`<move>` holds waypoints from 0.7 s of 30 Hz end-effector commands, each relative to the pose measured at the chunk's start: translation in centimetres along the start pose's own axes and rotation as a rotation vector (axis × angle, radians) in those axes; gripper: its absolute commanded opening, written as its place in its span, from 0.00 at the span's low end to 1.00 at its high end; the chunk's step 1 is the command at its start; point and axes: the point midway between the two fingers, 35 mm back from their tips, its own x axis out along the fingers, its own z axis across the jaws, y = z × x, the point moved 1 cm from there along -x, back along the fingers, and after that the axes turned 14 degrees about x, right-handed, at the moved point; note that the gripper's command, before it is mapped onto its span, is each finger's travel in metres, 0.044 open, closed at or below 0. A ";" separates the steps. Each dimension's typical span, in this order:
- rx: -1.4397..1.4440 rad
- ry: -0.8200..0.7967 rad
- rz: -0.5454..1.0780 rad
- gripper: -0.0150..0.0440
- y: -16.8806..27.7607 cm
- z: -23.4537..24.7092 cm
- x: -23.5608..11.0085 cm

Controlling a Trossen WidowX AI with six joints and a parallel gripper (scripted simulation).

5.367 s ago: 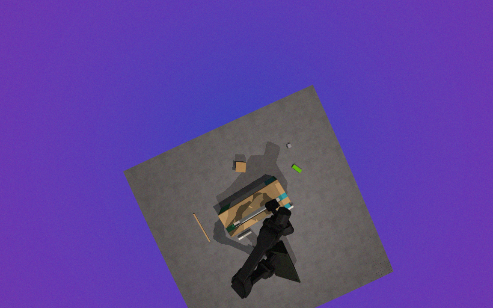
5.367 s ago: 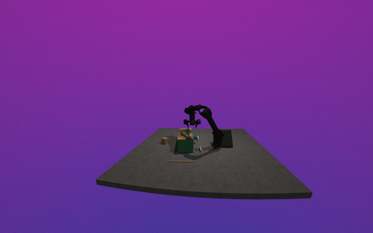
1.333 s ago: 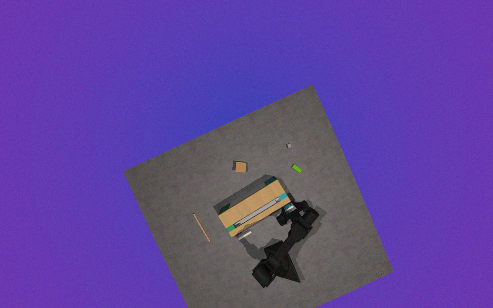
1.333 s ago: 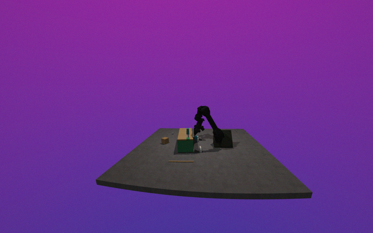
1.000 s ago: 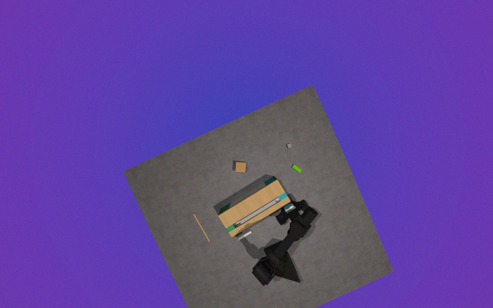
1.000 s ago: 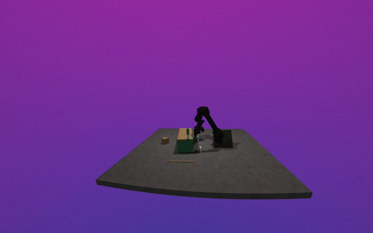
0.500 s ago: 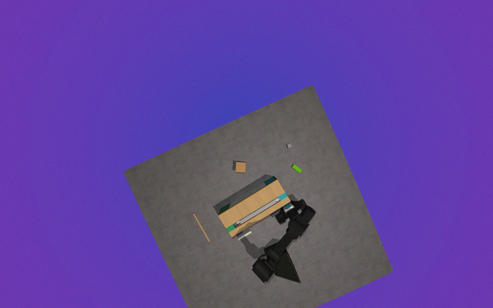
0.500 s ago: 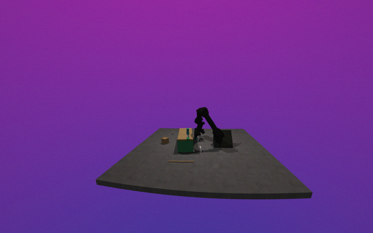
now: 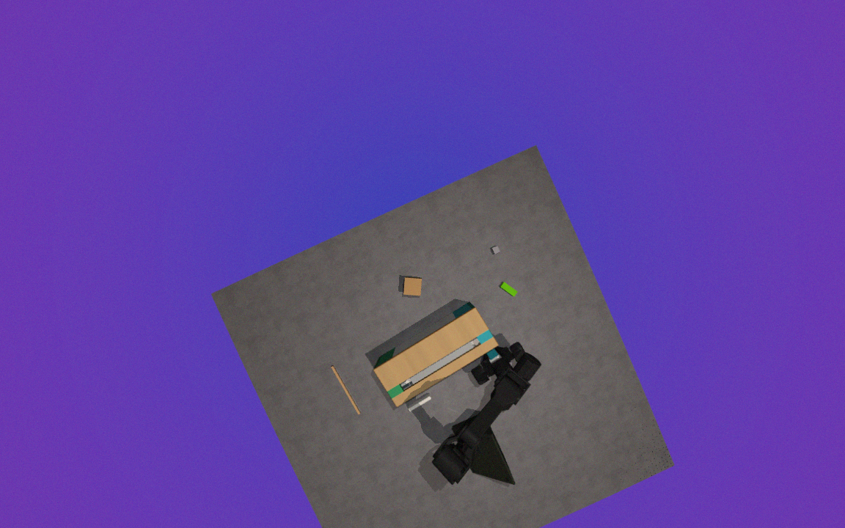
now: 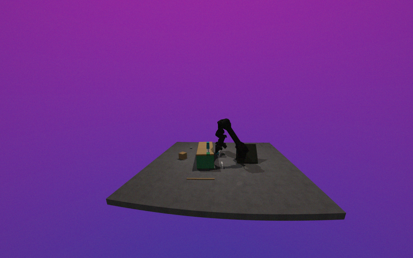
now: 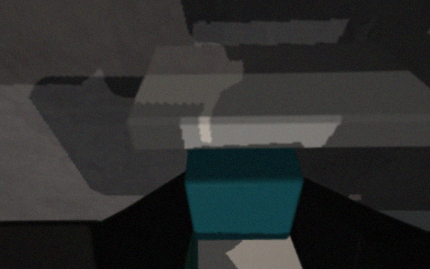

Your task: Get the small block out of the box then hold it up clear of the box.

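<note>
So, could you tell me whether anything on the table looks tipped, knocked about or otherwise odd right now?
Nothing stands out. The box sits flat and upright, the gripper is shut on the teal block beside its end, and the thin stick lies flat nearby.

A long tan-topped box (image 9: 435, 354) lies mid-table; the black gripper (image 9: 495, 361) clamps a small teal block (image 9: 492, 356) (partly hidden) at its three-o'clock end.
</note>
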 end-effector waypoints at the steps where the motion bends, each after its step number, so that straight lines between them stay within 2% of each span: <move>1: -0.012 -0.012 0.009 0.25 1.2 0.1 -2.1; 6: -0.013 -0.013 0.008 0.25 2.3 -0.3 -5.0; 13: -0.001 -0.019 0.009 0.25 2.5 -0.5 -5.6; 21: 0.143 -0.086 0.026 0.25 3.1 -2.3 -8.3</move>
